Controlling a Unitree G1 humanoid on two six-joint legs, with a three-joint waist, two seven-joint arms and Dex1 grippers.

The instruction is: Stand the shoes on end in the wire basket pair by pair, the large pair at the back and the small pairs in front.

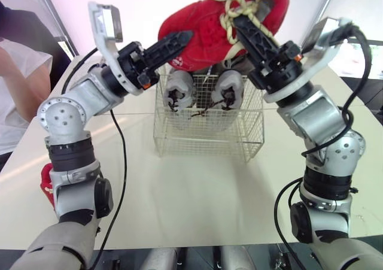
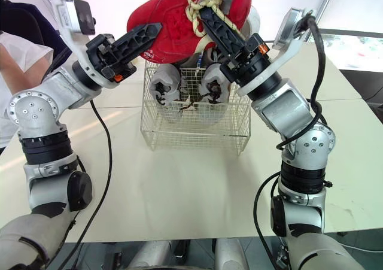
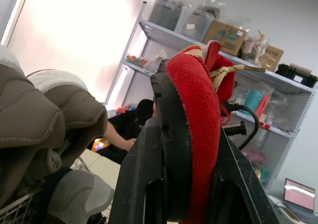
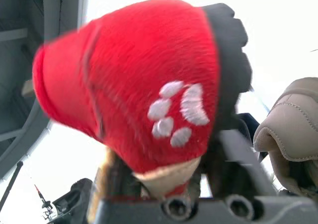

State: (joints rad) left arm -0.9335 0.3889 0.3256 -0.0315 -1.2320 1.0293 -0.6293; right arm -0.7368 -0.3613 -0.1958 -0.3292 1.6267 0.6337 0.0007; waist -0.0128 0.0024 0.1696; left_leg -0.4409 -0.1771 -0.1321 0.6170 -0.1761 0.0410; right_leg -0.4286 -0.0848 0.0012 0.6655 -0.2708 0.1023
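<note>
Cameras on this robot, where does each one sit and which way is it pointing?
Left eye view: on the head, facing forward and down at the wire basket; both arms show, left gripper and right gripper clamping the red shoe.
Right eye view: same head, same scene, slightly offset.
Left wrist view: on the left wrist, looking along its fingers at the red shoe's sole edge.
Right wrist view: on the right wrist, facing the shoe's toe with its white paw print.
Shared: both wrist views catch the grey shoes.

A pale surface (image 1: pixel 197 192) spans the scene. A person (image 1: pixel 15 84) in a white sleeve is at its left edge. Metal shelving (image 3: pixel 164 35) carries a cardboard box (image 3: pixel 226 35) and grey containers.
</note>
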